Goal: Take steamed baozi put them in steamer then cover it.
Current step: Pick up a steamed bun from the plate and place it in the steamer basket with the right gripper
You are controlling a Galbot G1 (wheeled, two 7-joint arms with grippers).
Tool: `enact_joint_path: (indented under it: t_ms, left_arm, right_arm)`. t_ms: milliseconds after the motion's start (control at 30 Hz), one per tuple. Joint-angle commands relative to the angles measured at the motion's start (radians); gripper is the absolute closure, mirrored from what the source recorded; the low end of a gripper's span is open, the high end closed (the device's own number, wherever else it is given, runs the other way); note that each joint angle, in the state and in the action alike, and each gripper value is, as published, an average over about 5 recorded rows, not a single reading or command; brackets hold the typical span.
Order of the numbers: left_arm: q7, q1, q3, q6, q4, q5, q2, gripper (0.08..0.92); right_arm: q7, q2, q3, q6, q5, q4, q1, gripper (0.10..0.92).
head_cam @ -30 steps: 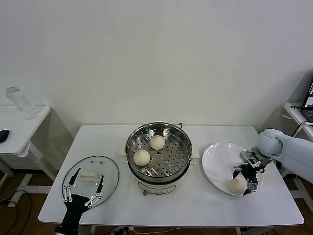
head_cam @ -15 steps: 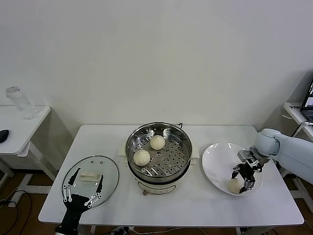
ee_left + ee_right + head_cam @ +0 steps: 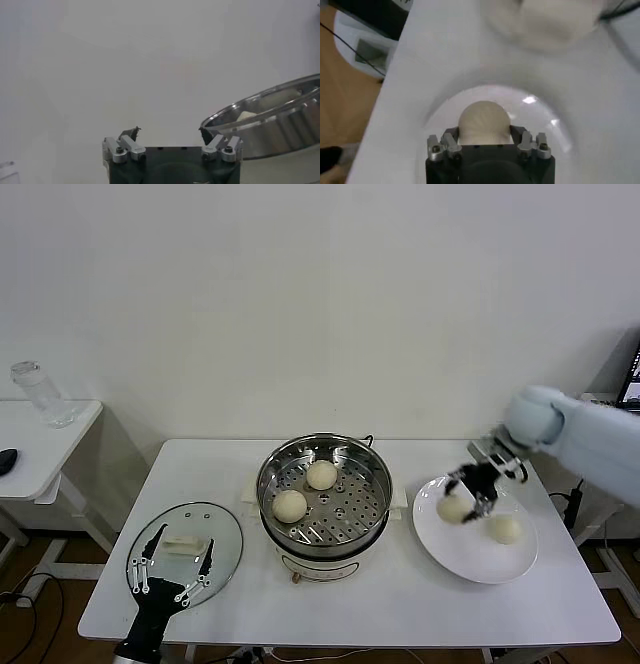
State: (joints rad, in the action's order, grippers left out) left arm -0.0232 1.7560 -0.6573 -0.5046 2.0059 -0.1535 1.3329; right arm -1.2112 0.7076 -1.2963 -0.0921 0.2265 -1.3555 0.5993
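My right gripper (image 3: pixel 462 496) is shut on a cream-white baozi (image 3: pixel 450 511), held above the left part of the white plate (image 3: pixel 470 562). In the right wrist view the same baozi (image 3: pixel 484 120) sits between the jaws of the right gripper (image 3: pixel 484 136). Another baozi (image 3: pixel 506 529) lies on the plate. Two baozi (image 3: pixel 321 475) (image 3: pixel 290 505) rest on the perforated tray of the steamer (image 3: pixel 372 467). The glass cover (image 3: pixel 225 536) lies flat on the table at front left. My left gripper (image 3: pixel 170 576) hangs open over it, holding nothing.
The white table (image 3: pixel 400 604) carries everything. A smaller side table (image 3: pixel 30 459) with a clear jar (image 3: pixel 40 394) stands to the left. The left wrist view shows the open left gripper (image 3: pixel 170 132) and the steamer rim (image 3: pixel 270 106).
The right gripper closed on a baozi on the plate and lifted it up and leftward, towards the steamer. The left arm has stayed still.
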Motion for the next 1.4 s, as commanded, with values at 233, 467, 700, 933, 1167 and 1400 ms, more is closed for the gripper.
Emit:
enact_joint_path:
  t_ms: [233,467,700,933,1167,1400]
  left_arm:
    - [0.001,0.004,-0.002,-0.004,0.009,0.002,0.003,0.177]
    - [0.001,0.003,-0.002,-0.005,0.012,0.002,0.006,0.177]
    - [0.005,0.001,-0.004,-0.007,0.01,0.002,0.009,0.177]
    - [0.011,-0.005,-0.004,-0.011,0.013,0.002,0.014,0.177]
    - [0.012,-0.005,-0.006,-0.019,0.006,0.002,0.013,0.177]
    - [0.014,-0.004,-0.005,-0.022,0.008,0.003,0.012,0.177]
  right_arm:
    - [0.06,0.301,-0.027,-0.349,-0.091,-0.181,0.233,0.33]
    - [0.123,0.341,-0.018,-0.484,-0.283,-0.268,0.118,0.338]
    - [0.136,0.368,-0.039,-0.564,-0.39,-0.266,0.054,0.333]
    - [0.131,0.411,-0.032,-0.608,-0.448,-0.224,0.007,0.33]
    - [0.123,0.448,-0.031,-0.618,-0.455,-0.206,-0.019,0.323]
    - [0.101,0.46,-0.026,-0.623,-0.471,-0.204,-0.038,0.315]
